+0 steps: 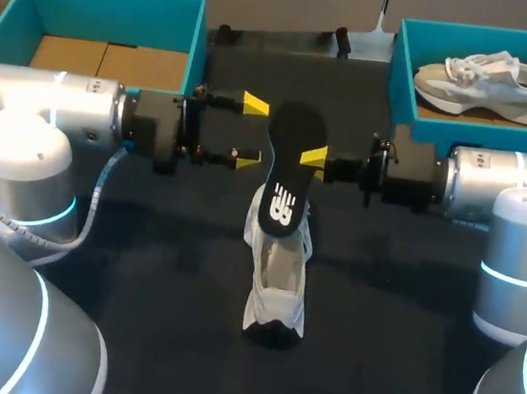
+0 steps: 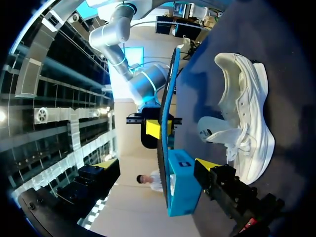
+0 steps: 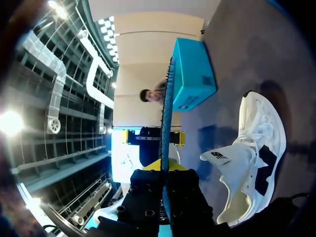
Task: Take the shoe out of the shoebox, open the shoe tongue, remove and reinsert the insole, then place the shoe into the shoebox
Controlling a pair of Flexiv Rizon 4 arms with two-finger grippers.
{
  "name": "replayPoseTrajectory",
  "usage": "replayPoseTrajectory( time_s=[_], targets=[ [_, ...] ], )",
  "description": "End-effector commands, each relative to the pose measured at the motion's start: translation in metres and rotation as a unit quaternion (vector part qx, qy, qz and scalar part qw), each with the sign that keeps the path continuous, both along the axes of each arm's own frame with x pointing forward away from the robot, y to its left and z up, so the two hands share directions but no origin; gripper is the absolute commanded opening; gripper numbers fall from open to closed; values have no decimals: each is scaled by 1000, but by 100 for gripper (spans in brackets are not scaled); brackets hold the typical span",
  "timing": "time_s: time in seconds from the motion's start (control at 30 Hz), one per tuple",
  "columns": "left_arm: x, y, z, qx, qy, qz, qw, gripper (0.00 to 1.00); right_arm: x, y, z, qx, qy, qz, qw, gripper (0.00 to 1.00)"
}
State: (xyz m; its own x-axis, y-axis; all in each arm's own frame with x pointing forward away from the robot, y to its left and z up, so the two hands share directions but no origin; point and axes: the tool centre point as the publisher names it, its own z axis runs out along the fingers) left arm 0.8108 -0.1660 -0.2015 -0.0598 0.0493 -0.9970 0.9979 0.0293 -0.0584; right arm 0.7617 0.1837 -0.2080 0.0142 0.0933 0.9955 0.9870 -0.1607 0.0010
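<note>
The right end effector pinches the black insole by its right edge, holding it over the far end of the white shoe. The shoe sits mid-counter, toe toward the far edge. The left end effector hangs just left of the insole, fingers spread. A teal shoebox stands far left.

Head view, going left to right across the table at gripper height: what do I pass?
left shoebox → left gripper → insole → right gripper → right shoebox, with a second shoe inside
</note>
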Motion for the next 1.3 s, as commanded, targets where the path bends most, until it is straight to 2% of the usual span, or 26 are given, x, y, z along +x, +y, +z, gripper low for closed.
replayPoseTrajectory(
  time_s=[0.03, 0.17, 0.27, 0.33, 0.4, 0.47, 0.67, 0.7, 0.77, 1.2, 1.3],
  targets=[
    [4, -10, -6, -6, -3, 6, 1000, 100, 1, 4, -2, 0, 0, -1, 1000, 0],
    [9, -15, -10, -6, -6, 19, 1000, 93, 1, 4, -2, 0, 0, -1, 1000, 0],
    [13, -18, -13, -9, -4, 23, 1000, 78, 1, 4, -2, 0, 0, -1, 1000, 0],
    [14, -20, -13, -11, -5, 22, 1000, 73, 1, 4, -2, 0, 0, -1, 1000, 0],
    [16, -22, -13, -9, -10, 23, 1000, 73, 1, 4, -2, 0, 0, -1, 1000, 0],
    [16, -24, -13, -8, -12, 22, 1000, 64, 1, 4, -2, 0, 0, -1, 1000, 0],
    [16, -30, -13, -7, -15, 19, 1000, 62, 1, 4, -2, 0, 0, -1, 1000, 0],
    [16, -32, -13, -8, -16, 17, 1000, 55, 1, 4, -2, 0, 0, -1, 1000, 0],
    [17, -34, -13, -6, -18, 18, 1000, 50, 1, 4, -2, 0, 0, -1, 1000, 0],
    [19, -44, -15, -5, -25, 17, 1000, 44, 1, 4, -2, 0, 0, -1, 1000, 0],
    [20, -47, -15, -2, -26, 16, 1000, 40, 1, 4, -2, 0, 0, -1, 1000, 0]
  ],
)
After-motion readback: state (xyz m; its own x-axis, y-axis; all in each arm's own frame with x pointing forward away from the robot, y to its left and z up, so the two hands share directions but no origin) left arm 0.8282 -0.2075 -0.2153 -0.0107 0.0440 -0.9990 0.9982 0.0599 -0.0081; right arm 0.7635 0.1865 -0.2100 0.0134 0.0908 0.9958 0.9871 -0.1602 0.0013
